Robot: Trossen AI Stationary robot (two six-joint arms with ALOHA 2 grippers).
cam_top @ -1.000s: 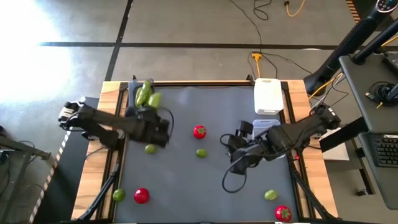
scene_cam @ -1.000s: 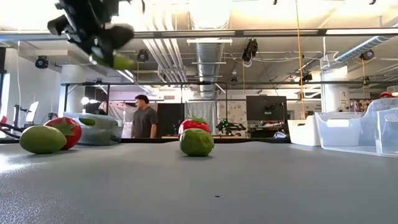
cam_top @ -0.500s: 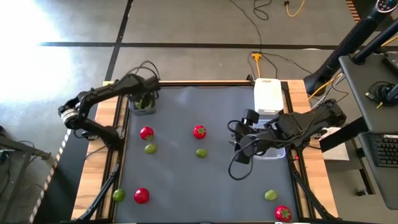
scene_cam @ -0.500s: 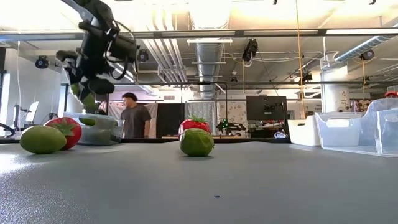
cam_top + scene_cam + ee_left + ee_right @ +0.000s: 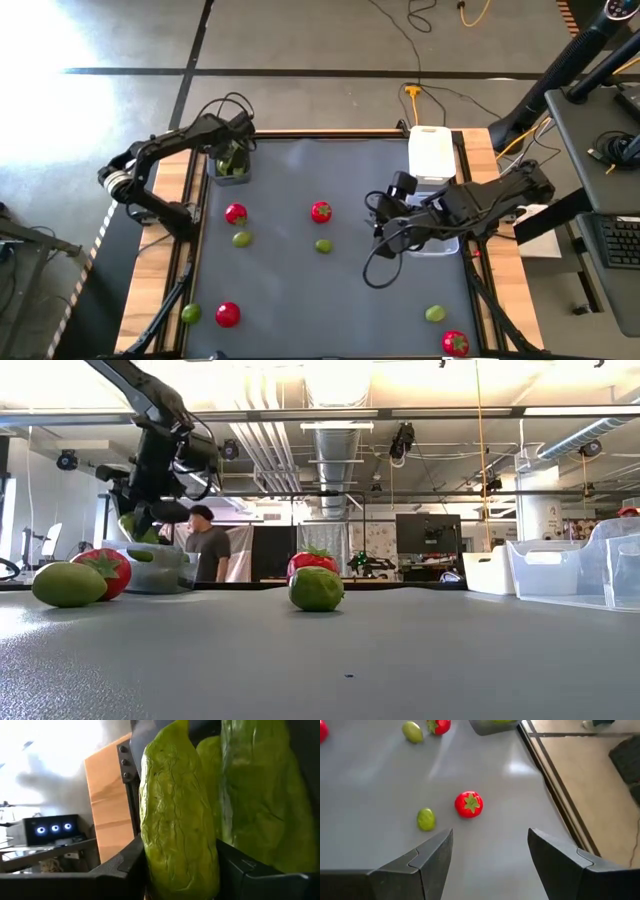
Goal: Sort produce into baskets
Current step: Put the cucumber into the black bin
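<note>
My left gripper is at the table's far left corner, over the dark grey bin, shut on a green cucumber. In the low view the cucumber shows just above the bin. More cucumbers lie in the bin. My right gripper is open and empty, beside the clear bin. The white bin stands behind it. Tomatoes and limes lie loose on the grey mat. My left gripper pinches the cucumber's two long sides between its two fingers. The fingers come from above, pointing down into the bin. The cucumber sits along the fingers, its free end away from the gripper, over the other cucumbers.
More produce lies near the front edge: a lime and tomato at left, a lime and tomato at right. The right wrist view shows a tomato and lime. A person stands beyond the table.
My left gripper has carried the cucumber from above the mat's left part toward the far left corner and down, to just over the dark grey bin. My right gripper has moved a little toward the far edge, staying open.
</note>
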